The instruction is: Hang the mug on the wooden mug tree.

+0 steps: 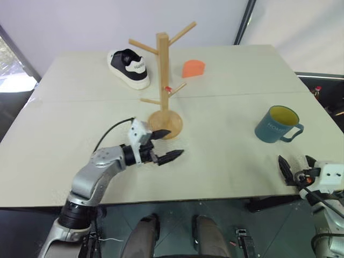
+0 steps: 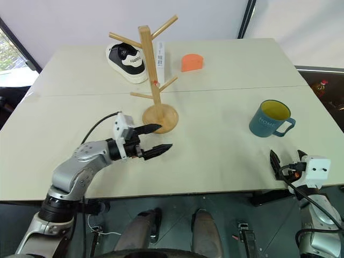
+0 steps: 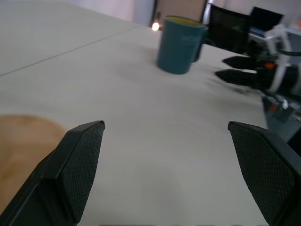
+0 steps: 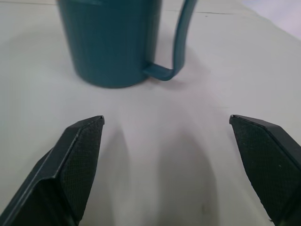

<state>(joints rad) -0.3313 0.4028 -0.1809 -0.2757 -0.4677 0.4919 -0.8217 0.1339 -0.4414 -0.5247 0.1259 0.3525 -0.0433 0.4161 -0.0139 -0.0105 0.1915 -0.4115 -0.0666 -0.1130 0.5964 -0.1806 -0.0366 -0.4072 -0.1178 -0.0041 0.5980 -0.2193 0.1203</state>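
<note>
The teal-blue mug (image 1: 277, 124) with a yellow inside stands upright on the right side of the table, its handle turned toward the near right. My right gripper (image 1: 297, 169) is open at the table's front edge just short of it, and in the right wrist view the mug (image 4: 110, 42) stands a little beyond the spread fingers. The wooden mug tree (image 1: 163, 70) stands at mid-table on its round base (image 1: 165, 122). My left gripper (image 1: 173, 144) is open and empty, level beside that base and pointing right toward the mug (image 3: 180, 44).
A black-and-white shoe (image 1: 129, 67) lies behind and left of the tree, with an orange object (image 1: 193, 68) behind and right of it. A white slim object (image 2: 160, 56) lies behind the post. Bare tabletop (image 1: 226, 156) separates tree and mug.
</note>
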